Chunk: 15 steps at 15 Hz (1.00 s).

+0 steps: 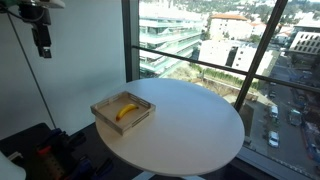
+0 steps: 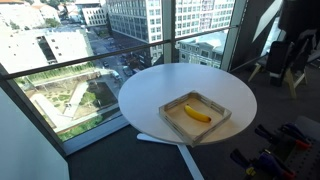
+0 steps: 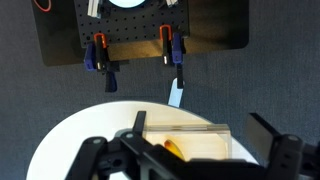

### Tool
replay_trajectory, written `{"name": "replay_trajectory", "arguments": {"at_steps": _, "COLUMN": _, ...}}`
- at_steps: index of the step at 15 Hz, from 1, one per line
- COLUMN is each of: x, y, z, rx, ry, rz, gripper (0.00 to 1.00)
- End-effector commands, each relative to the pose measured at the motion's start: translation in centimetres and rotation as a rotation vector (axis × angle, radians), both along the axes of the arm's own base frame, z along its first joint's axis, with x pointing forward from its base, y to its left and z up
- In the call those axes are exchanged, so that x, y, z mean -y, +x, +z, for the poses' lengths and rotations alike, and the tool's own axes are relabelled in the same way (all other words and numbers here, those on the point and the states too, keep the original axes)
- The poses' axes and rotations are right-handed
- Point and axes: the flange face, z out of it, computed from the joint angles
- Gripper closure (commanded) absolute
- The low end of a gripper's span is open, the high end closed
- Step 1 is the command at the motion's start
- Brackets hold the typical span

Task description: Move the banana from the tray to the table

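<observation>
Spread wide and empty, the black two-fingered claw fills the wrist view's bottom edge; the small curved yellow banana lies in the shallow square pale-wood tray, lower centre. I'd descend straight, straddling its middle, clear of the walls.

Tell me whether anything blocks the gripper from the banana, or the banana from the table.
Nothing visible blocks the gripper from the banana. The open gripper hangs high, apart from the banana, with only air between. Only the low wall of the tray separates the banana from the table; a small lift should pass it.
</observation>
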Motion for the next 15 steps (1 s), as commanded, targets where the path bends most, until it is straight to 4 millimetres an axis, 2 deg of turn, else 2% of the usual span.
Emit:
{"name": "replay_trajectory", "arguments": {"at_steps": 1, "x": 0.0, "y": 0.0, "z": 0.0, "rx": 0.0, "ry": 0.0, "rz": 0.0, "gripper": 0.0}}
{"name": "replay_trajectory", "arguments": {"at_steps": 9, "x": 0.0, "y": 0.0, "z": 0.0, "rx": 0.0, "ry": 0.0, "rz": 0.0, "gripper": 0.0}}
{"name": "replay_trajectory", "arguments": {"at_steps": 15, "x": 0.1, "y": 1.4, "z": 0.6, "rx": 0.07, "ry": 0.007, "rz": 0.009, "gripper": 0.0}}
